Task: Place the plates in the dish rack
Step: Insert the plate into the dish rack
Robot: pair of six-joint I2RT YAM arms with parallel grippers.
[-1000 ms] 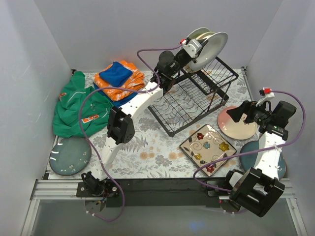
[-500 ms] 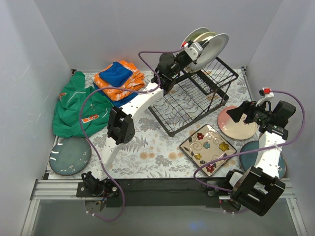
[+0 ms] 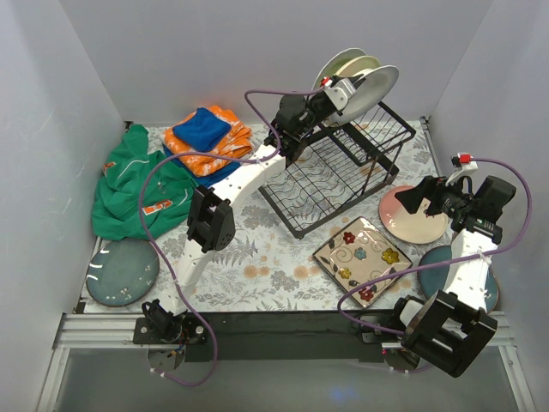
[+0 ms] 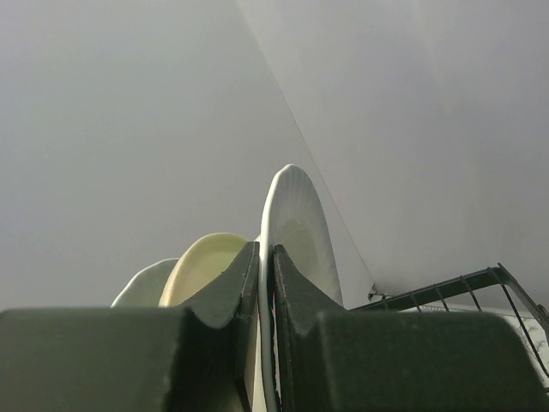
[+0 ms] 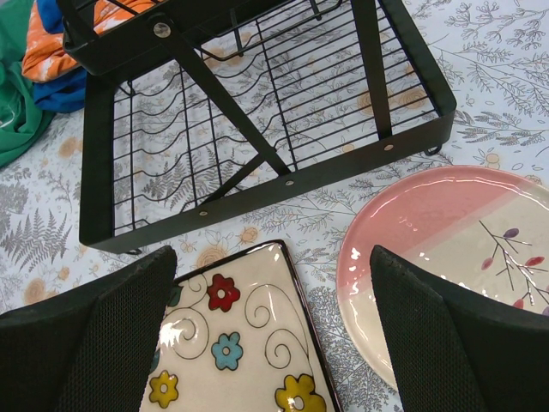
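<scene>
White plate (image 3: 377, 81) in left claw (image 4: 265, 257) has edged rightward over dish rack (image 5: 283, 182).

Left arm (image 3: 249, 176) stretched forward, left end effector (image 3: 345, 87) pinching white plate (image 3: 380, 83), right end effector (image 3: 407, 199) low, jaws wide apart

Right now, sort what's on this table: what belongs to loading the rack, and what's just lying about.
Job: dish rack; white plate in the left pincer; two pale racked plates; pink-and-cream plate; square flowered plate; left teal plate; right teal plate.
Lying about: orange and blue cloths; green garment.
</scene>
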